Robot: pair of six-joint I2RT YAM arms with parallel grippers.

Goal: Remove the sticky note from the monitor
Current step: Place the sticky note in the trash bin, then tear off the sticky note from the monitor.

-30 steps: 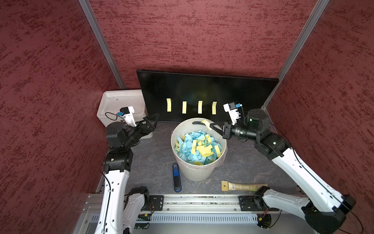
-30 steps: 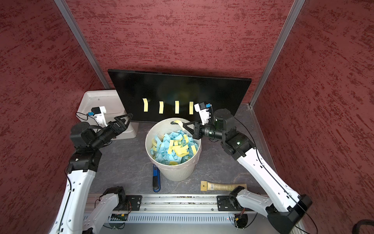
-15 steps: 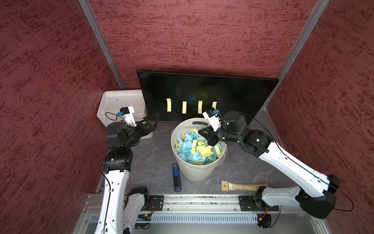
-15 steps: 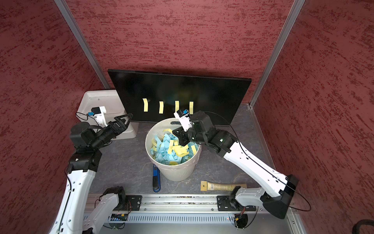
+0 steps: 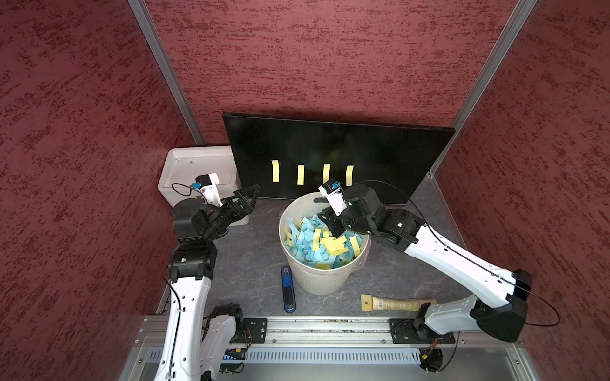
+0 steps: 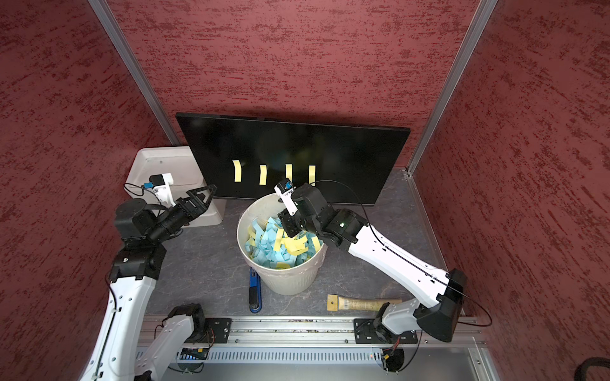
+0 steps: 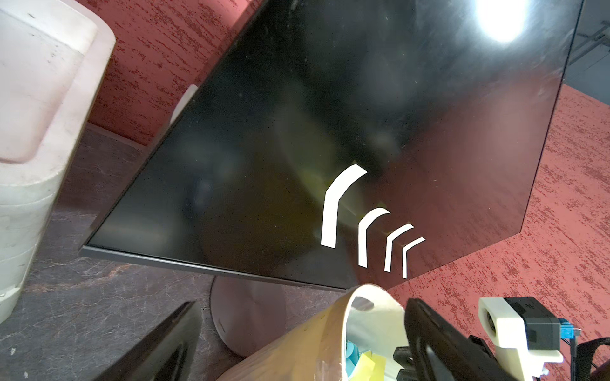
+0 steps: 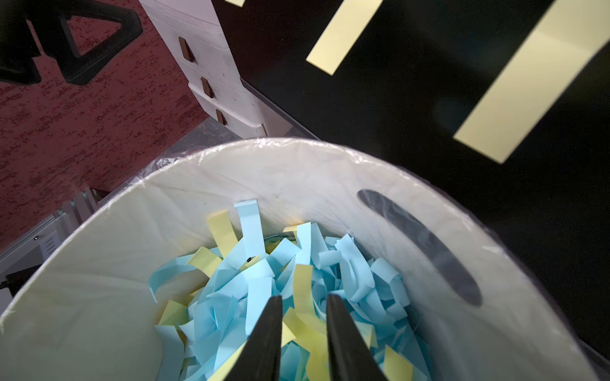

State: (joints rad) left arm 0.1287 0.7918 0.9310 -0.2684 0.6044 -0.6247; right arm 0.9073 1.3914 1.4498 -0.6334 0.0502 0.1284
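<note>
The black monitor (image 5: 363,148) (image 6: 297,142) stands in front of the back wall. Several yellow sticky note strips (image 5: 275,171) (image 7: 333,211) (image 8: 343,33) are stuck in a row low on its screen. My right gripper (image 5: 330,227) (image 6: 287,229) (image 8: 303,298) reaches down into the round white wastebasket (image 5: 317,283). Its jaws stand slightly open, and a loose yellow strip (image 8: 302,280) lies between the tips on the pile of blue and yellow strips. My left gripper (image 5: 249,201) (image 6: 208,194) (image 7: 297,336) hovers wide open and empty near the monitor's left lower corner.
A white bin (image 5: 185,168) stands at the back left, partly behind the monitor. A blue stapler-like tool (image 5: 288,290) and a wooden-handled brush (image 5: 396,303) lie on the grey table in front of the wastebasket. Red walls close in on three sides.
My right gripper moved further over the wastebasket and dipped in. Its jaws went from shut to slightly open. The left arm stayed still.
</note>
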